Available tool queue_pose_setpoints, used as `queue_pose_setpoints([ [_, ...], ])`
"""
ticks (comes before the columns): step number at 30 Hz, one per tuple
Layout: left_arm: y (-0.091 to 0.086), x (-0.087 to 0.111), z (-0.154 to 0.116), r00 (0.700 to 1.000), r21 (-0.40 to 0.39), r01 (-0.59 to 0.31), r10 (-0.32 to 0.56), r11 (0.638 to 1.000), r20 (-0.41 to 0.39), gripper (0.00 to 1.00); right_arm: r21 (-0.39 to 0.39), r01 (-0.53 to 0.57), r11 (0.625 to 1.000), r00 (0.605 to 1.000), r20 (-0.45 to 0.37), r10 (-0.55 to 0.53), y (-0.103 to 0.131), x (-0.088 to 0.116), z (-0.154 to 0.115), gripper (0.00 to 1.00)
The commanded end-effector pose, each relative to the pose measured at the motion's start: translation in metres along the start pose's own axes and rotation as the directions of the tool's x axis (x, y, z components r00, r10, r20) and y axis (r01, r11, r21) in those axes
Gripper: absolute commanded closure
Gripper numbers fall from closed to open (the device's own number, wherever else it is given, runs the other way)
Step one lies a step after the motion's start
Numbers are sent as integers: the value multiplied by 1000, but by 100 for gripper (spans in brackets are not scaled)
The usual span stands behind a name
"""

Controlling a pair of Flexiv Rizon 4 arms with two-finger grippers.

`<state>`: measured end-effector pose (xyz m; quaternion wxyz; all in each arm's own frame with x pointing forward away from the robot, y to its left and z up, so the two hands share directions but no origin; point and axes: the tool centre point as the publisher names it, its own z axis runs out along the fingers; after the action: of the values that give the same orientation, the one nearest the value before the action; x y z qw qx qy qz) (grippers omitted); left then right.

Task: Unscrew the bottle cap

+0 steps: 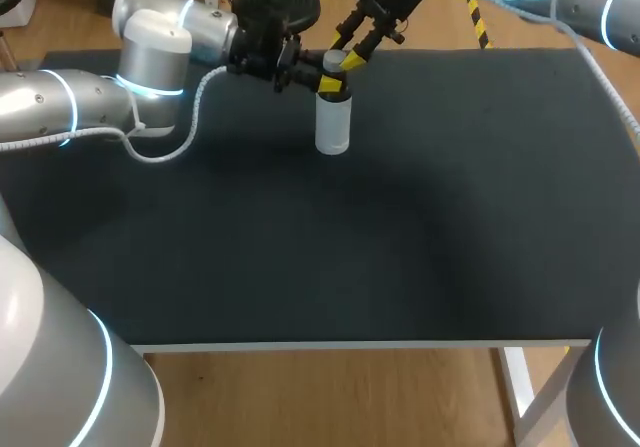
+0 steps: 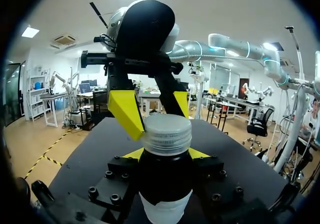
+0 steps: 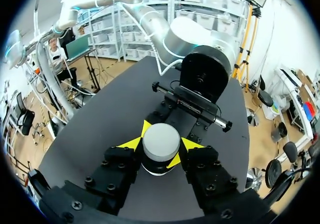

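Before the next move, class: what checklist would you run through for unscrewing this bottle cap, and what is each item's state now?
1. The bottle stands upright on the table: ok.
2. The left end effector is clamped on the bottle below the cap: ok.
3. The right end effector touches the cap from two sides: ok.
4. The cap sits on the bottle, not yet off: ok.
5. Both grips are firm enough not to slip when twisting: cannot tell.

Right hand crowds the cap (image 2: 167, 132); the bottle (image 1: 332, 127) below is held by the left hand.
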<state>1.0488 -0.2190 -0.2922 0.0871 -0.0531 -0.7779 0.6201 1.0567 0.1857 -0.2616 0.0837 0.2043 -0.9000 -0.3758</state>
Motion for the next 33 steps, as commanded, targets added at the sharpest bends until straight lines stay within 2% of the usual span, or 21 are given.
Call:
queue_pose_setpoints([
  [1, 3, -1, 0, 1000, 2, 0, 0, 1000, -6, 100, 6, 4, 1000, 991, -135, -3, 1, -6, -5, 100],
  [2, 3, -1, 0, 1000, 2, 0, 0, 1000, -6, 100, 17, 0, 1000, 991, -130, 2, 1, -6, -6, 100],
  [3, 3, -1, 0, 1000, 2, 0, 0, 1000, -6, 100, 21, -3, 1000, 992, -128, 5, 1, -6, -6, 67],
  [4, 3, -1, 0, 1000, 2, 0, 0, 1000, -6, 100, 24, -7, 1000, 992, -126, 10, 1, -6, -6, 8],
  [5, 3, -1, 0, 1000, 2, 0, 0, 1000, -6, 100, 22, -21, 1000, 993, -116, 24, 2, -5, -6, 0],
  [9, 3, -1, 0, 1000, 2, 0, 0, 1000, -6, 100, -6, -76, 997, 994, -77, 75, 6, -5, -9, 0],
  [10, 3, -1, 0, 1000, 2, 0, 0, 1000, -6, 100, -35, -118, 992, 992, -40, 116, 7, -4, -10, 0],
  [12, 3, -1, 0, 1000, 2, 0, 0, 1000, -6, 100, -40, -130, 991, 991, -9, 130, 8, -4, -12, 0],
  [13, 3, -1, 0, 1000, 2, 0, 0, 1000, -6, 100, -69, -164, 984, 985, 41, 167, 9, -3, -13, 0],
  [15, 3, -1, 0, 1000, 2, 0, 0, 1000, -6, 100, -81, -178, 981, 980, 80, 184, 10, -2, -15, 0],
  [20, 3, -1, 0, 1000, 2, 0, 0, 1000, -6, 100, -99, -242, 965, 950, 176, 256, 9, 2, -17, 0],
  [24, 3, -1, 0, 1000, 2, 0, 0, 1000, -6, 100, -113, -318, 941, 905, 259, 337, 10, 2, -15, 0],
  [29, 3, -1, 0, 1000, 2, 0, 0, 1000, -6, 100, -130, -354, 926, 874, 308, 377, 10, 0, -11, 0],
  [33, 3, -1, 0, 1000, 2, 0, 0, 1000, -6, 100, -115, -361, 925, 867, 325, 379, 8, -2, -8, 0],
])
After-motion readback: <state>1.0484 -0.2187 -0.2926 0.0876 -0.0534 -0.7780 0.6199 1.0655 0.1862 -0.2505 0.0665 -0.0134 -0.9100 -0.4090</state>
